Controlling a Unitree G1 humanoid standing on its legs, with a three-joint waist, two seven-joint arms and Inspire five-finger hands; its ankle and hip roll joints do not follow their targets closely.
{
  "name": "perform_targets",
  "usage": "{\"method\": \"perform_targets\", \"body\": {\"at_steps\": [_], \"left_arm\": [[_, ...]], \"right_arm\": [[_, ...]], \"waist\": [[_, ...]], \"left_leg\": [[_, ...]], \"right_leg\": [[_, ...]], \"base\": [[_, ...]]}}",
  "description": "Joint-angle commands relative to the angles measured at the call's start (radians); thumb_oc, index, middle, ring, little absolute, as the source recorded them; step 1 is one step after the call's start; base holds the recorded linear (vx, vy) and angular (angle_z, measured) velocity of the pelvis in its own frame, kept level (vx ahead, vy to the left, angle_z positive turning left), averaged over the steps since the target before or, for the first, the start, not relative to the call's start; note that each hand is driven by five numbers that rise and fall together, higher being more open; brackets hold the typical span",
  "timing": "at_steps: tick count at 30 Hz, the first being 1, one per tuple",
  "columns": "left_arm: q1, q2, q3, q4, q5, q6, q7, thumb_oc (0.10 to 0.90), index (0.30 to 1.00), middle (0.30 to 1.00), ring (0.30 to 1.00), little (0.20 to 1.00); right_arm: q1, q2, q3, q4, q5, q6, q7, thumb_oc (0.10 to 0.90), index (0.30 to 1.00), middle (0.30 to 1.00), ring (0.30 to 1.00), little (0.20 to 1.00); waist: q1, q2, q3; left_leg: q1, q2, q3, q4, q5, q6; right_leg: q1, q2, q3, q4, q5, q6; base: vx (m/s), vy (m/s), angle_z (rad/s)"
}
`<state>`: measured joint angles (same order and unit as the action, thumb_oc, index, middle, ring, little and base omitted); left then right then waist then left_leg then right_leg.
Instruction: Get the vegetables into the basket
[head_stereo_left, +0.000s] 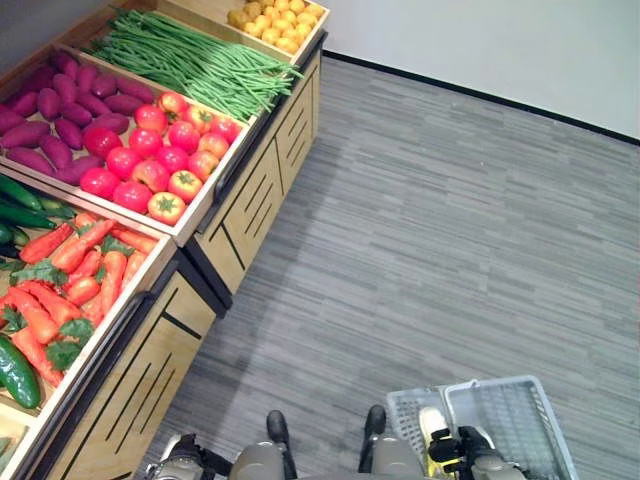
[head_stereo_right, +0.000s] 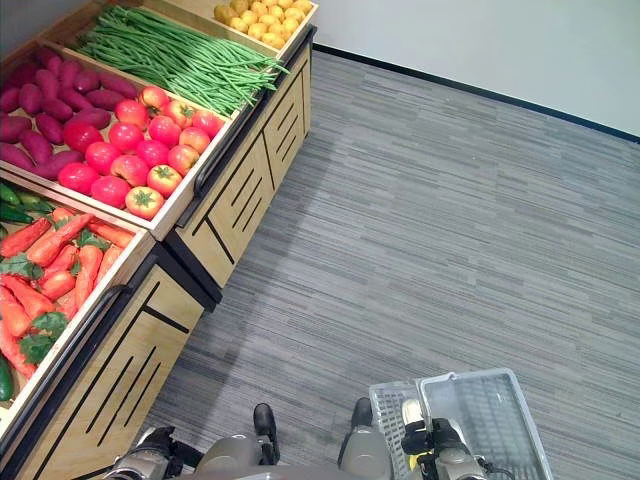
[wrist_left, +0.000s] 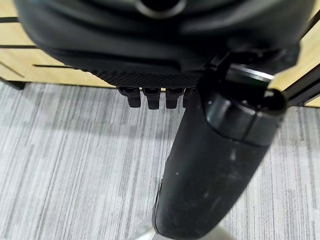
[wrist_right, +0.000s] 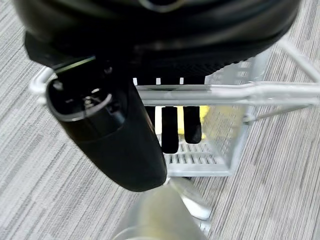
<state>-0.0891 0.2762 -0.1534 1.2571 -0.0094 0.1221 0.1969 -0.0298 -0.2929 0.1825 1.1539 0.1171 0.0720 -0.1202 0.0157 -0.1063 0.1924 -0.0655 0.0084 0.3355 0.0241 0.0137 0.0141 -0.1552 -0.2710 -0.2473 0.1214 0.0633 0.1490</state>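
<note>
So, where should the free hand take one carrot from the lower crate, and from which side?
Judging by its pose, grip a carrot lying on top of the pile at mid-body, coming from above. The carrots lie flat and crowded, and the crate wall blocks the side. The left robot hand looks free; the right robot hand holds the basket handle.

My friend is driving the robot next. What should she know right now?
Right hand: fingers curled round the handle of the pale grey plastic mesh basket, carried low at the robot's right side.
Left hand: holds nothing, fingers open.
A yellow item shows through the mesh.
Orange carrots, red tomatoes and long green beans lie in the wooden display crates.
Left: pick vegetables, drop them in.
</note>
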Motion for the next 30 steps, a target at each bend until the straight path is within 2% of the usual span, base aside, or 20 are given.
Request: {"method": "perform_targets", "body": {"at_steps": [1, 3, 5, 6, 7, 9, 11, 12, 15, 18, 19, 21, 22, 23, 24, 25, 26, 27, 28, 30], "left_arm": [[-0.039, 0.022, 0.018, -0.004, 0.015, -0.014, 0.027, 0.9, 1.0, 1.0, 1.0, 1.0], [-0.04, 0.025, 0.017, -0.009, 0.011, -0.014, 0.03, 0.9, 1.0, 1.0, 1.0, 1.0], [-0.042, 0.027, 0.012, -0.013, 0.009, -0.016, 0.03, 0.9, 1.0, 1.0, 1.0, 1.0], [-0.042, 0.026, 0.012, -0.013, 0.008, -0.016, 0.03, 0.9, 1.0, 1.0, 1.0, 1.0], [-0.05, 0.03, 0.006, -0.009, 0.008, -0.02, 0.031, 0.9, 1.0, 1.0, 1.0, 1.0], [-0.055, 0.028, 0.013, 0.002, -0.01, -0.025, 0.032, 0.9, 1.0, 1.0, 1.0, 1.0], [-0.057, 0.029, 0.012, 0.004, -0.024, -0.027, 0.029, 0.9, 1.0, 1.0, 1.0, 1.0], [-0.064, 0.029, 0.006, 0.007, -0.026, -0.025, 0.025, 0.9, 1.0, 1.0, 1.0, 1.0], [-0.063, 0.013, 0.009, 0.012, -0.048, -0.028, 0.02, 0.9, 1.0, 1.0, 1.0, 1.0], [-0.056, 0.0, 0.008, 0.014, -0.063, -0.024, 0.024, 0.9, 1.0, 1.0, 1.0, 1.0], [-0.065, -0.004, -0.001, 0.005, -0.077, -0.024, 0.022, 0.9, 1.0, 1.0, 1.0, 1.0], [-0.068, -0.007, -0.006, 0.004, -0.08, -0.022, 0.02, 0.9, 1.0, 1.0, 1.0, 1.0], [-0.075, -0.017, -0.019, 0.007, -0.074, -0.02, 0.015, 0.9, 1.0, 1.0, 1.0, 1.0], [-0.077, -0.026, -0.032, 0.006, -0.062, -0.017, 0.008, 0.9, 1.0, 1.0, 1.0, 1.0], [-0.078, -0.026, -0.032, 0.006, -0.061, -0.017, 0.008, 0.9, 1.0, 1.0, 1.0, 1.0], [-0.085, -0.033, -0.045, -0.017, -0.041, -0.011, -0.006, 0.9, 1.0, 1.0, 1.0, 1.0], [-0.087, -0.034, -0.044, -0.029, -0.042, -0.011, -0.007, 0.9, 1.0, 1.0, 1.0, 1.0], [-0.089, -0.036, -0.042, -0.038, -0.047, -0.014, -0.005, 0.9, 1.0, 1.0, 1.0, 1.0], [-0.08, -0.033, -0.033, -0.037, -0.049, -0.018, -0.006, 0.9, 1.0, 1.0, 1.0, 1.0], [-0.084, -0.028, -0.047, -0.033, -0.018, -0.017, -0.008, 0.9, 1.0, 1.0, 1.0, 1.0]], "right_arm": [[-0.015, -0.017, 0.02, -0.024, -0.013, -0.019, -0.002, 0.4, 0.3, 0.3, 0.3, 0.3], [-0.019, -0.018, 0.02, -0.025, -0.007, -0.021, -0.006, 0.4, 0.3, 0.3, 0.3, 0.3], [-0.021, -0.018, 0.024, -0.022, -0.002, -0.023, -0.006, 0.4, 0.3, 0.3, 0.3, 0.3], [-0.022, -0.019, 0.024, -0.021, -0.001, -0.024, -0.006, 0.4, 0.3, 0.3, 0.3, 0.3], [-0.025, -0.02, 0.03, -0.011, 0.002, -0.026, -0.006, 0.4, 0.3, 0.3, 0.3, 0.3], [-0.018, -0.016, 0.037, 0.002, -0.007, -0.025, -0.004, 0.4, 0.3, 0.3, 0.3, 0.3], [-0.011, -0.016, 0.039, 0.004, -0.005, -0.027, -0.001, 0.4, 0.3, 0.3, 0.3, 0.3], [0.005, -0.018, 0.034, 0.007, -0.002, -0.027, 0.001, 0.4, 0.3, 0.3, 0.3, 0.3], [0.016, -0.02, 0.032, 0.025, -0.003, -0.024, 0.011, 0.4, 0.3, 0.3, 0.3, 0.3], [0.015, -0.027, 0.036, 0.032, -0.007, -0.019, 0.011, 0.4, 0.3, 0.3, 0.3, 0.3], [0.015, -0.035, 0.041, 0.023, -0.006, -0.021, 0.007, 0.4, 0.3, 0.3, 0.3, 0.3], [0.023, -0.038, 0.036, 0.013, 0.003, -0.023, 0.006, 0.4, 0.3, 0.3, 0.3, 0.3], [0.033, -0.046, 0.028, 0.024, -0.003, -0.022, 0.008, 0.4, 0.3, 0.3, 0.3, 0.3], [0.034, -0.056, 0.024, 0.027, -0.012, -0.021, 0.008, 0.4, 0.3, 0.3, 0.3, 0.3], [0.033, -0.056, 0.024, 0.027, -0.012, -0.021, 0.008, 0.4, 0.3, 0.3, 0.3, 0.3], [0.034, -0.076, 0.02, 0.037, -0.049, -0.011, 0.014, 0.4, 0.3, 0.3, 0.3, 0.3], [0.033, -0.075, 0.019, 0.043, -0.057, -0.005, 0.014, 0.4, 0.3, 0.3, 0.3, 0.3], [0.031, -0.071, 0.018, 0.049, -0.057, 0.0, 0.014, 0.4, 0.3, 0.3, 0.3, 0.3], [0.026, -0.058, 0.024, 0.051, -0.056, 0.002, 0.014, 0.4, 0.3, 0.3, 0.3, 0.3], [0.024, -0.048, 0.018, 0.051, -0.053, 0.004, 0.016, 0.4, 0.3, 0.3, 0.3, 0.3]], "waist": [[0.021, -0.022, 0.024], [0.012, -0.008, 0.036], [-0.001, 0.002, 0.039], [-0.001, 0.005, 0.041], [-0.013, 0.011, 0.048], [-0.03, 0.009, 0.06], [-0.04, 0.005, 0.062], [-0.05, 0.007, 0.06], [-0.051, 0.013, 0.036], [-0.047, 0.03, 0.018], [-0.041, 0.044, 0.024], [-0.043, 0.05, 0.028], [-0.054, 0.047, 0.026], [-0.071, 0.049, 0.029], [-0.072, 0.049, 0.027], [-0.122, 0.059, 0.021], [-0.124, 0.072, 0.017], [-0.119, 0.082, 0.013], [-0.11, 0.076, 0.007], [-0.11, 0.068, 0.006]], "left_leg": [[0.02, 0.023, -0.077, 0.036, -0.076, -0.037], [0.044, 0.024, -0.105, 0.007, -0.064, -0.033], [0.061, 0.025, -0.132, -0.028, -0.048, -0.039], [0.065, 0.027, -0.132, -0.031, -0.048, -0.04], [0.072, 0.034, -0.164, -0.051, -0.034, -0.054], [0.087, 0.044, -0.203, -0.067, -0.03, -0.065], [0.083, 0.04, -0.227, -0.067, -0.028, -0.068], [0.075, 0.037, -0.257, -0.06, -0.029, -0.07], [0.067, 0.048, -0.31, -0.07, -0.017, -0.079], [0.054, 0.077, -0.35, -0.053, -0.013, -0.093], [0.044, 0.102, -0.383, -0.047, 0.0, -0.111], [0.021, 0.128, -0.42, -0.062, 0.038, -0.131], [-0.004, 0.133, -0.385, -0.051, 0.053, -0.134], [-0.024, 0.137, -0.295, -0.021, 0.058, -0.132], [-0.028, 0.136, -0.296, -0.02, 0.06, -0.132], [-0.034, 0.182, -0.03, 0.024, 0.068, -0.131], [-0.025, 0.184, 0.017, 0.009, 0.07, -0.132], [-0.025, 0.186, 0.022, -0.005, 0.086, -0.135], [-0.021, 0.156, -0.031, 0.01, 0.043, -0.119], [-0.035, 0.15, -0.013, 0.044, 0.034, -0.115]], "right_leg": [[-0.026, -0.098, 0.074, 0.042, 0.141, 0.096], [-0.068, -0.061, 0.15, 0.109, 0.148, 0.093], [-0.105, -0.012, 0.216, 0.081, 0.146, 0.082], [-0.103, -0.01, 0.215, 0.082, 0.144, 0.081], [-0.135, 0.018, 0.26, 0.009, 0.136, 0.072], [-0.176, 0.054, 0.288, -0.055, 0.13, 0.076], [-0.167, 0.078, 0.311, -0.044, 0.113, 0.072], [-0.139, 0.096, 0.352, -0.026, 0.076, 0.068], [-0.107, 0.118, 0.359, -0.018, 0.04, 0.047], [-0.092, 0.131, 0.31, 0.009, -0.003, 0.026], [-0.091, 0.144, 0.277, 0.06, -0.05, 0.009], [-0.079, 0.151, 0.229, 0.075, -0.076, -0.01], [-0.046, 0.133, 0.185, 0.051, -0.073, -0.013], [-0.024, 0.112, 0.157, 0.038, -0.071, -0.009], [-0.026, 0.112, 0.156, 0.035, -0.067, -0.009], [-0.013, 0.078, 0.092, 0.017, -0.053, -0.002], [-0.009, 0.079, 0.074, 0.01, -0.053, -0.002], [-0.005, 0.081, 0.066, 0.006, -0.05, -0.001], [0.004, 0.073, 0.082, 0.015, -0.055, 0.005], [0.011, 0.054, 0.086, 0.012, -0.043, 0.012]], "base": [[0.03, 0.08, 0.11], [0.06, 0.066, 0.2], [0.08, 0.0, 0.38], [0.11, -0.058, 0.54], [0.13, -0.083, 0.74], [0.18, -0.136, 0.58], [0.07, -0.088, 0.63], [0.08, -0.117, 1.42], [0.08, -0.136, 1.51], [0.12, -0.255, 0.29], [0.04, -0.304, 0.84], [0.01, -0.329, 1.14], [-0.01, -0.233, 0.95], [-0.02, -0.101, 1.75], [-0.1, -0.001, 2.03], [-0.11, 0.052, 1.91], [-0.09, 0.096, 1.03], [0.07, 0.128, 0.9], [0.08, 0.095, 0.71], [0.05, 0.142, -0.12]]}}
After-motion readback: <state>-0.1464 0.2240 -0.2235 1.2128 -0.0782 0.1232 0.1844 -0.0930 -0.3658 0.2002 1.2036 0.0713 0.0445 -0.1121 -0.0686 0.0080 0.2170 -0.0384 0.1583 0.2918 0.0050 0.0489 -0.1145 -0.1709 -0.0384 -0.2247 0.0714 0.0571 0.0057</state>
